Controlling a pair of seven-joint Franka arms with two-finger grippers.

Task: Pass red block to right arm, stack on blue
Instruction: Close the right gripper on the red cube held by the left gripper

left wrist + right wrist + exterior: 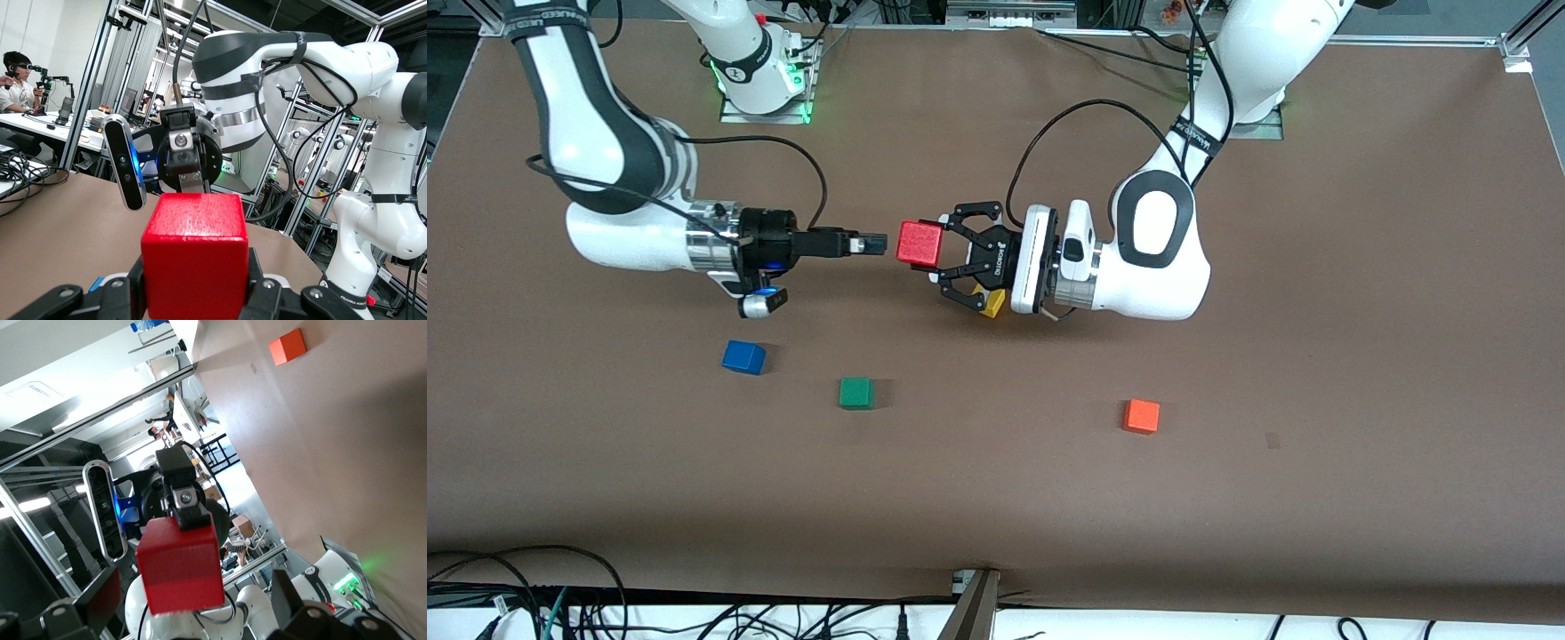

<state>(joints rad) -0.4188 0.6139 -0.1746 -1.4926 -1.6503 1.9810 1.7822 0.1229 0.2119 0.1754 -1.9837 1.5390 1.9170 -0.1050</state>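
1. Fingers of my left gripper (941,258) clamp the red block (919,244), held in the air above the bench (996,498) middle.
2. Right gripper (876,243), fingers apart, faces it, not touching.
3. Blue block (743,356) waits near the right arm's end.
4. Risk: releasing before my right fingers close drops the block.

A robotics laboratory: aluminium framing (133,80) is enclosing a brown table (1316,498), cables (534,596) are trailing at six o'clock, and a seated person (17,87) is working at a desk.
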